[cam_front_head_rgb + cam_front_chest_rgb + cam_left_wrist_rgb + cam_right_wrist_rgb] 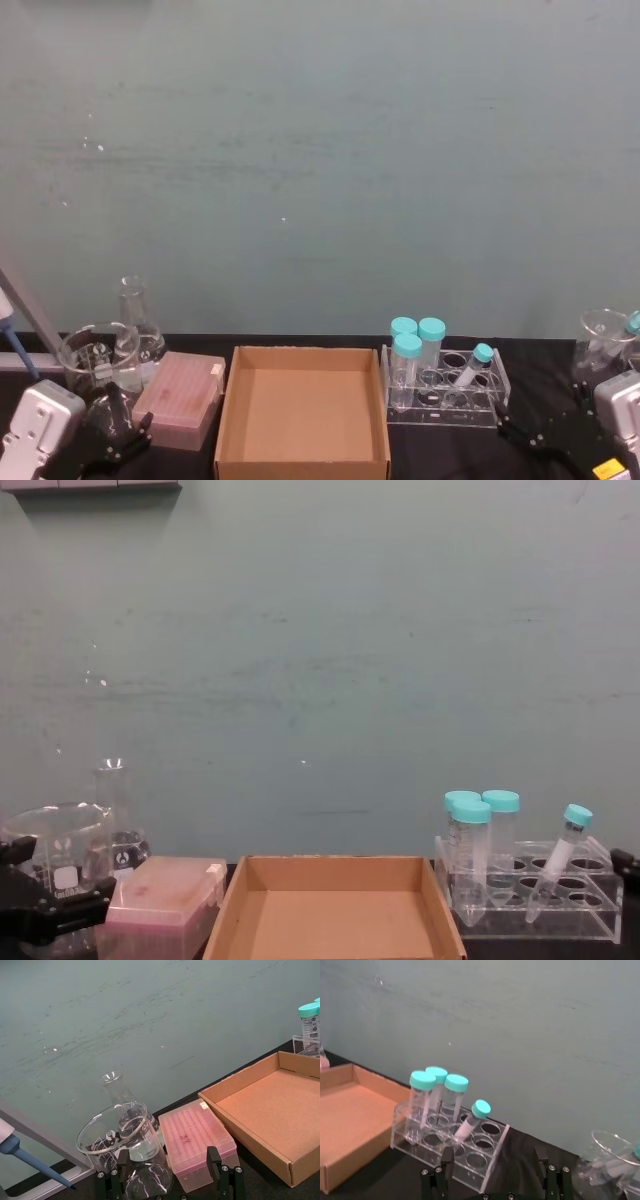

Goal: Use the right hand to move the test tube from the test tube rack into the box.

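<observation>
The right hand (528, 434), jaws spread wide, sits near right, just before the test tube rack (445, 408). The test tube (472, 367) leans in the rack's right half; three wider capped tubes (408, 358) crowd its left end. The box (300, 466) lies open just left; a beaker (604, 335) stands right. The left gripper (112, 432), also wide, rests near left. Tube markings are too small to read.

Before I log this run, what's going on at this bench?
Nothing is being handled yet. The slim test tube leans in the clear rack, which stands just right of the cardboard box; the box holds nothing. The right gripper sits open and low on the near side of the rack, not touching it. The left gripper is parked open by the beaker and the pink box.
</observation>
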Motion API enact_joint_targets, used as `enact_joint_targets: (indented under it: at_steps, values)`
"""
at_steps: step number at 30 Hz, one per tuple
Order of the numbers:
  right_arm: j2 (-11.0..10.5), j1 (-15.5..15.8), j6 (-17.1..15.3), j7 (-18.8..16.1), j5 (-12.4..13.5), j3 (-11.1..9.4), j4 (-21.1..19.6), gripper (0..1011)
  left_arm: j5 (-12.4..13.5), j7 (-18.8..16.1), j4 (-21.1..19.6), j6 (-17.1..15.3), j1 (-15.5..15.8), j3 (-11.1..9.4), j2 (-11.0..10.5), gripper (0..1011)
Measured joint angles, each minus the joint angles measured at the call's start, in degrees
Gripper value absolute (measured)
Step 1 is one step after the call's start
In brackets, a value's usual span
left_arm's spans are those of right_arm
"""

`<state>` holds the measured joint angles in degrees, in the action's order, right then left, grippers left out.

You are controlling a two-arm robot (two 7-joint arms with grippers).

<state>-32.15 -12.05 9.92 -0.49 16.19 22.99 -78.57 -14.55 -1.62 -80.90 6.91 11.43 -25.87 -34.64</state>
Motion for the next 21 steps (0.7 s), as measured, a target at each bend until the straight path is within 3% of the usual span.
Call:
enact_joint_targets:
  at_steps: [7, 12, 21]
  values:
    - [2.25, -1.17, 2.32, -5.31, 4.47, -1.52, 2.25, 1000, 0.0, 0.0, 0.0, 0.0, 0.0, 0.0, 0.0, 1000]
    - [4.51, -2.17, 1.26, -8.06, 8.58, -3.2, 3.94, 1000, 0.0, 0.0, 0.0, 0.0, 0.0, 0.0, 0.0, 1000]
    - [7.15, -4.34, -0.46, -9.62, 10.6, -4.76, 6.7, 1000, 0.0, 0.0, 0.0, 0.0, 0.0, 0.01, 0.0, 1000]
